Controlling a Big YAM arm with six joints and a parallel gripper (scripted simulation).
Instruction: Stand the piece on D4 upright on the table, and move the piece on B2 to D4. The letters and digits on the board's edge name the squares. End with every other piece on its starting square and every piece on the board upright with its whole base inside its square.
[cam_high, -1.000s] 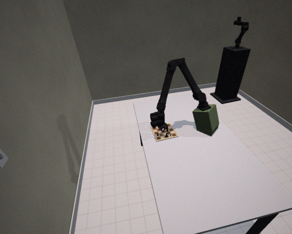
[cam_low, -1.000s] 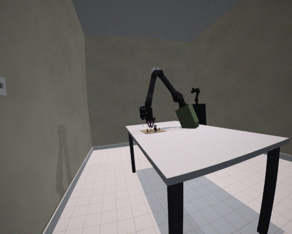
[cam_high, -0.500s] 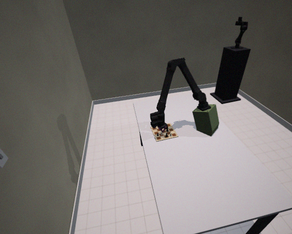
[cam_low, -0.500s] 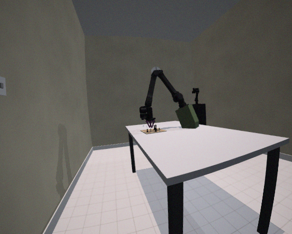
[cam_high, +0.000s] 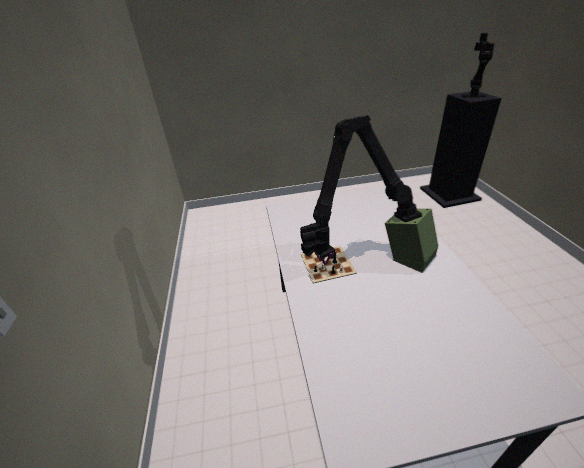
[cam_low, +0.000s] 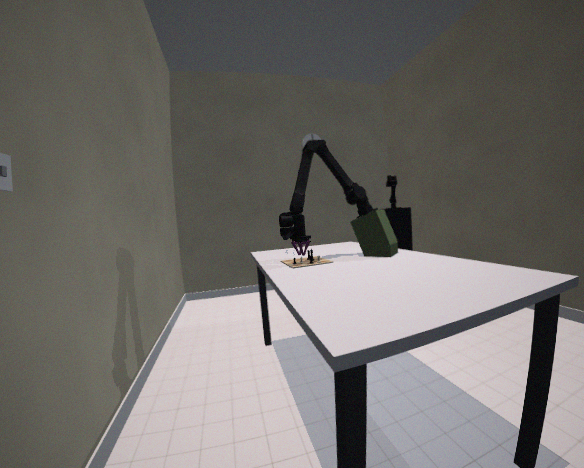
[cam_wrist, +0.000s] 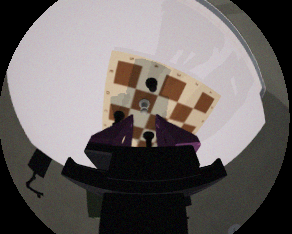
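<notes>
The chessboard (cam_high: 349, 269) (cam_low: 324, 262) (cam_wrist: 126, 73) lies on the table with several small pieces on it. My gripper (cam_high: 325, 259) (cam_low: 301, 254) (cam_wrist: 144, 118) points down low over the board, partly open, with nothing held. In the wrist view, a grey piece (cam_wrist: 144, 105) shows just beyond the fingertips, a black piece (cam_wrist: 151, 84) farther on, another black piece (cam_wrist: 118, 116) left of the left finger, and a third black piece (cam_wrist: 148, 136) shows between the fingers, its lower part hidden by the gripper body. The square labels are too small to read surely, so I cannot tell which piece is on D4 or B2.
The green block (cam_high: 411, 242) (cam_low: 374, 234) under my arm's base stands right of the board. The table's left edge (cam_high: 298, 334) runs close beside the board. A black pedestal (cam_high: 462, 147) with another small arm stands behind the table.
</notes>
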